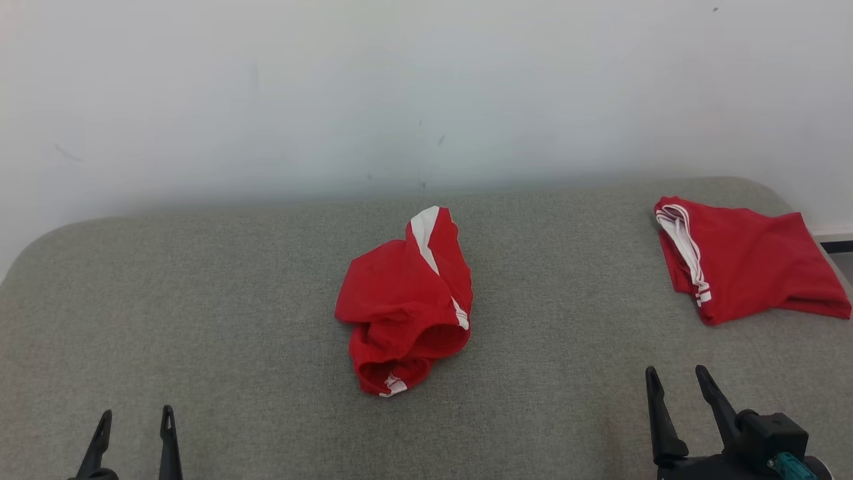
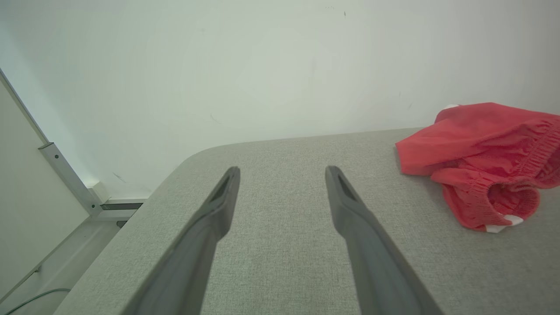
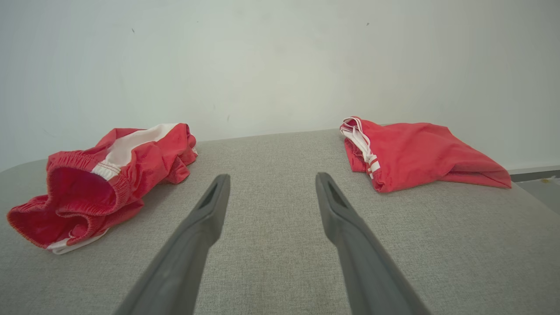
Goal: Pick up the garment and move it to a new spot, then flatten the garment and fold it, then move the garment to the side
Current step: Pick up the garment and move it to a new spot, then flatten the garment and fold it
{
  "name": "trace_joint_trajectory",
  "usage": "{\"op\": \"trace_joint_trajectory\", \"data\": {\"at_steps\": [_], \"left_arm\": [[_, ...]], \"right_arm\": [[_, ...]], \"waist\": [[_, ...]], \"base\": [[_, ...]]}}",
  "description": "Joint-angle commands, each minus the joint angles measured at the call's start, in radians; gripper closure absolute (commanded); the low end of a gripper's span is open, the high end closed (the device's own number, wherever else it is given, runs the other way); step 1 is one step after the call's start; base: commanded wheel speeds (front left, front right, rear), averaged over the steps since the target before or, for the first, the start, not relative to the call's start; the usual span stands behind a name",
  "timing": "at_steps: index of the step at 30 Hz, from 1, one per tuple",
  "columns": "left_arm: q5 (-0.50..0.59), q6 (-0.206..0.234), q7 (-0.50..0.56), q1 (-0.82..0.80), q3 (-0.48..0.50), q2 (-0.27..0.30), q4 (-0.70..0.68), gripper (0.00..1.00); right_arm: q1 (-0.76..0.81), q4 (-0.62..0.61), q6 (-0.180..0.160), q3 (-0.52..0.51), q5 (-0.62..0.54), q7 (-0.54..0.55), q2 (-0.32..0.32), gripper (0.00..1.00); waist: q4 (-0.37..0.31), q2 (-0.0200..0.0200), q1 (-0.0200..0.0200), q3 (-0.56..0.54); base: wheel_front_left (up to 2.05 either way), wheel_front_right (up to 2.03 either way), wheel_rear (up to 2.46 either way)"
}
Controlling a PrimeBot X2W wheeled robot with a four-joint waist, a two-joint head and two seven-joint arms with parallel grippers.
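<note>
In the middle of the grey padded table (image 1: 200, 300) lay a crumpled garment (image 1: 406, 300), red, heaped loosely, with a white stripe running down its upper right side and its elastic waistband gaping toward the near edge. It touched nothing but the cloth surface under it. At the far right corner of the same table lay a folded garment (image 1: 746, 257), also red and fairly flat, its white-trimmed edge turned toward the centre. The two were well apart. Behind the table rose a plain white wall (image 1: 400, 87) with a few faint marks.

The left gripper (image 1: 135, 413) sat at the lower left of the head view, near the table's front edge, its jaws spread wide and holding nothing. In the left wrist view the crumpled garment showed off to the right of that gripper's fingers (image 2: 218, 210), clear of them. The right gripper (image 1: 676, 370) sat at the lower right, its jaws also wide apart and empty, its tips tilted slightly to the left. In the right wrist view it pointed at the bare stretch of table between the two pieces, the crumpled garment to the left and the folded garment to the right, neither touched.
</note>
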Motion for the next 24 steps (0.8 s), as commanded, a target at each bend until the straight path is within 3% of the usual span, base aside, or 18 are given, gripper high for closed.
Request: {"op": "trace_joint_trajectory", "data": {"at_steps": [1,24], "left_arm": [[0.003,0.005,0.003,0.018,-0.003,0.006,-0.005,0.0],[-0.061,0.02,-0.032,0.015,0.025,0.001,-0.001,0.0]], "right_arm": [[0.014,-0.006,-0.003,0.005,-0.002,0.008,-0.004,0.0],[0.028,-0.034,-0.003,0.011,0.007,0.037,-0.004,0.0]], "waist": [[0.001,0.0,0.0,-0.001],[0.016,0.0,0.0,0.005]], "base": [[0.0,0.0,0.0],[0.0,0.0,0.0]]}}
